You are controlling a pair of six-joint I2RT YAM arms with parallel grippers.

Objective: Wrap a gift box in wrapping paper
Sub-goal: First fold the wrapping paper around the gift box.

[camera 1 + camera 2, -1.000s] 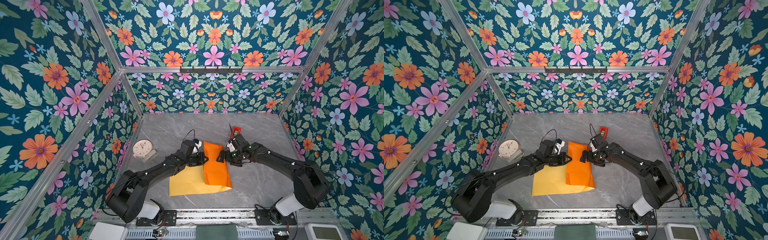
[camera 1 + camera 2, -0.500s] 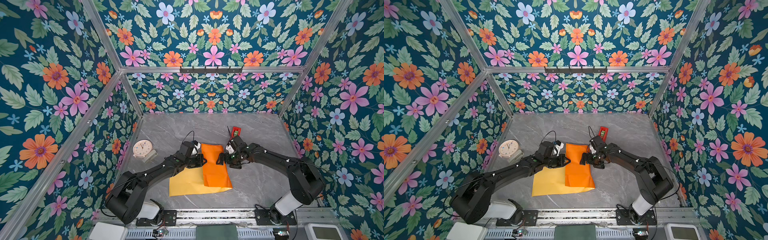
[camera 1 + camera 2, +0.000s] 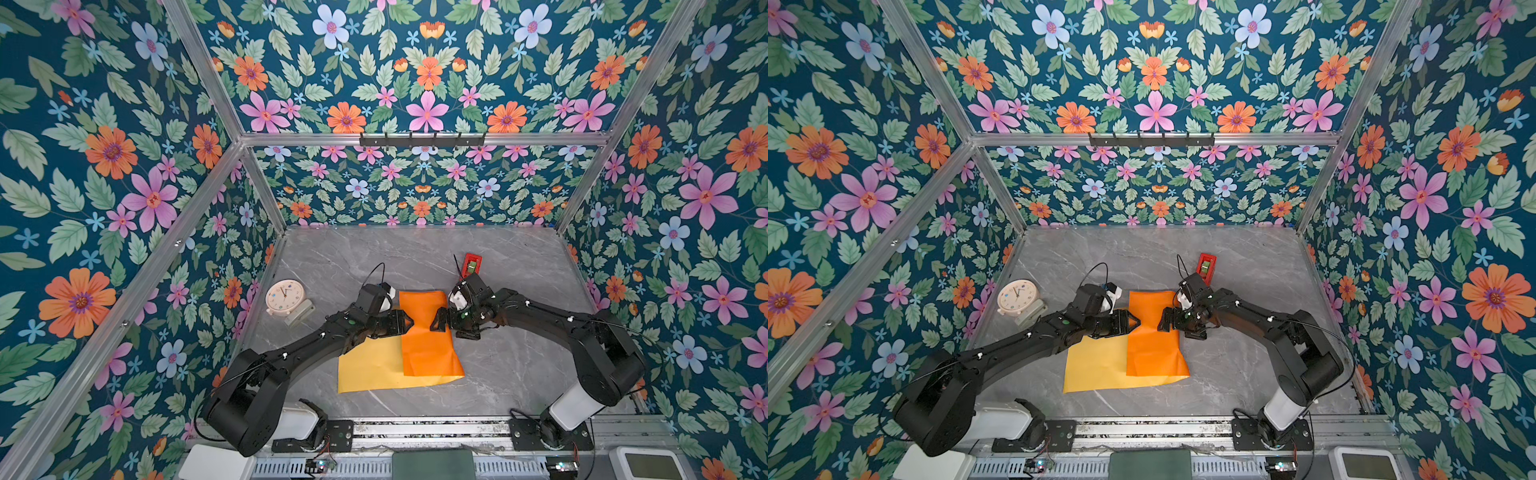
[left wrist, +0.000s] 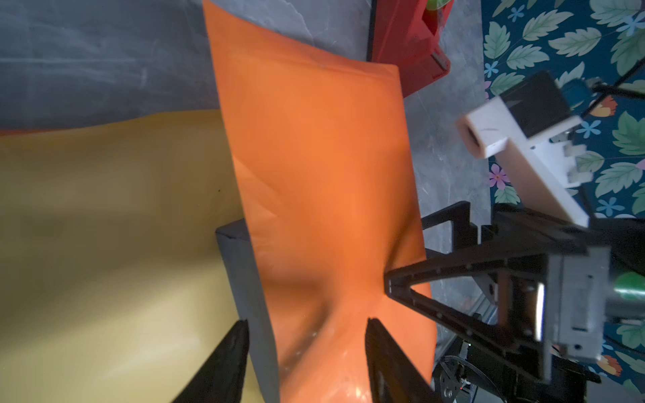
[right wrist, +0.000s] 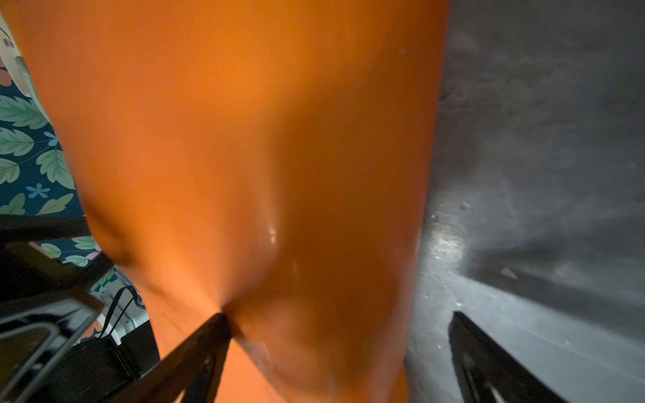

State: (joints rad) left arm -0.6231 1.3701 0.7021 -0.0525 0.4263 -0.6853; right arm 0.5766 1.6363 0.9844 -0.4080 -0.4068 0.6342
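The wrapping paper lies mid-table in both top views, its yellow side (image 3: 365, 370) flat and a glossy orange flap (image 3: 424, 336) folded over to the left. The gift box is hidden under the flap in the top views. Only its dark grey-blue side wall (image 4: 244, 265) shows in the left wrist view. My left gripper (image 4: 305, 322) is open, its fingers straddling the box wall and the flap's edge (image 3: 409, 322). My right gripper (image 5: 340, 317) is open wide at the flap's right edge (image 3: 434, 324). One right fingertip (image 5: 223, 321) dents the orange paper while the other hangs over bare table.
A red tape dispenser (image 3: 471, 264) stands just behind the right gripper. A round cream clock (image 3: 284, 297) on a white stand sits at the left wall. Floral walls enclose the grey marble table (image 3: 519, 374) on three sides.
My left gripper's jaws have come apart; they were shut at the flap's edge before. Both arms and the paper have hardly shifted.
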